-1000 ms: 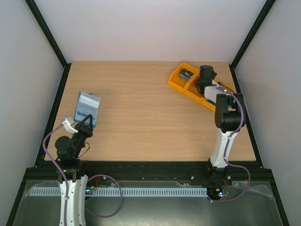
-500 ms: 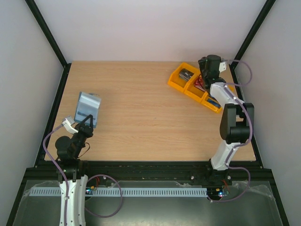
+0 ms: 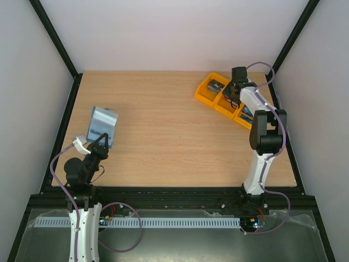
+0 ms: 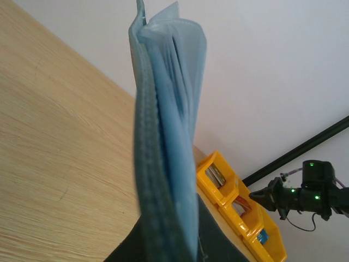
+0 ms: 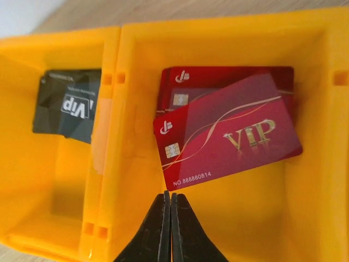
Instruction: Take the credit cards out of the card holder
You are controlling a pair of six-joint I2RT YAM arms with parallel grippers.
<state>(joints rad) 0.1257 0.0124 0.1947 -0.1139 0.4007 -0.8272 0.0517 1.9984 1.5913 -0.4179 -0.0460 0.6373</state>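
Note:
The teal-blue card holder [image 3: 102, 126] stands on edge at the left of the table, with my left gripper [image 3: 98, 143] shut on its lower end. The left wrist view shows the card holder [image 4: 163, 164] edge-on, its lighter blue leaves slightly apart. My right gripper [image 5: 170, 199] is shut with nothing in it, inside the middle compartment of the orange tray [image 5: 125, 164]. Its tips are just below the corner of the top red credit card [image 5: 229, 134]. Dark grey credit cards [image 5: 68, 106] lie in the compartment to the left.
The orange three-compartment tray [image 3: 210, 98] sits at the back right of the table, near the black frame post. A blue card [image 4: 263, 236] lies in its third compartment. My right arm [image 3: 264, 131] reaches over the table's right side.
My right gripper has gone from open to shut, and its wrist has shifted over the orange tray. The left arm and the card holder have not moved.

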